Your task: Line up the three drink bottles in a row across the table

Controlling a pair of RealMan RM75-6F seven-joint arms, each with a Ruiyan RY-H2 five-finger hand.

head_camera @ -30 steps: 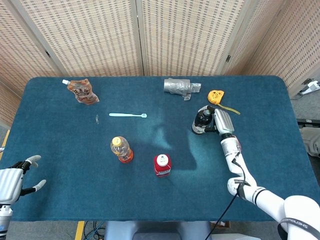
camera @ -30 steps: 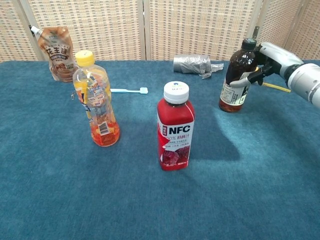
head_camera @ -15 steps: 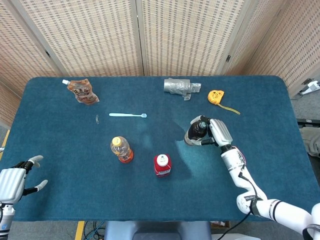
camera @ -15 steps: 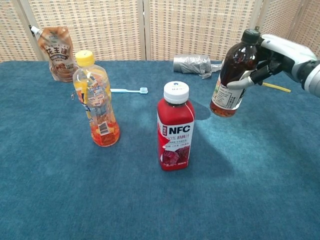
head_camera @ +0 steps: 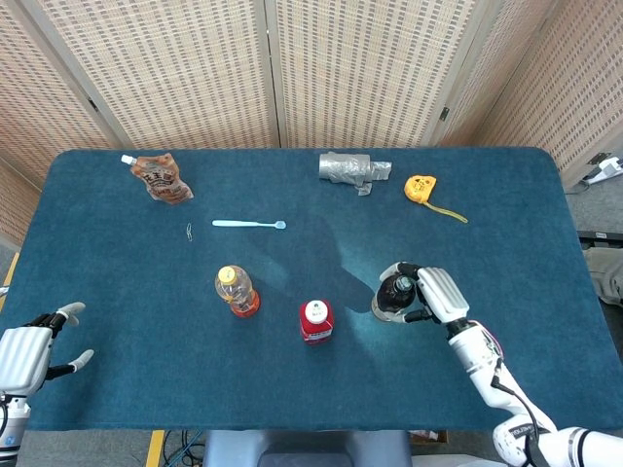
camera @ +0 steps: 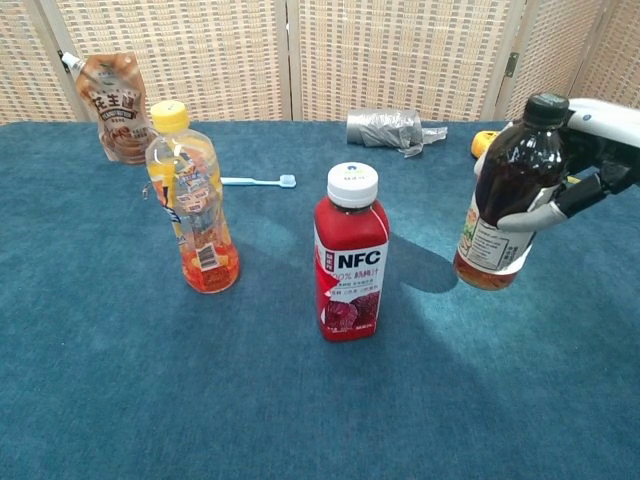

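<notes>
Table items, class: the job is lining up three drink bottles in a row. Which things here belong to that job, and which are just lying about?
Belong to the job:
- orange bottle
- red NFC bottle
- dark bottle, held by the right hand

Just lying about:
- snack pouch
- toothbrush
- grey tape roll
- yellow tape measure
- left hand, holding nothing

Orange bottle (camera: pixel 193 203), red NFC bottle (camera: pixel 351 254) upright on table; dark bottle (camera: pixel 505 197) raised, slightly tilted, right of red.
</notes>
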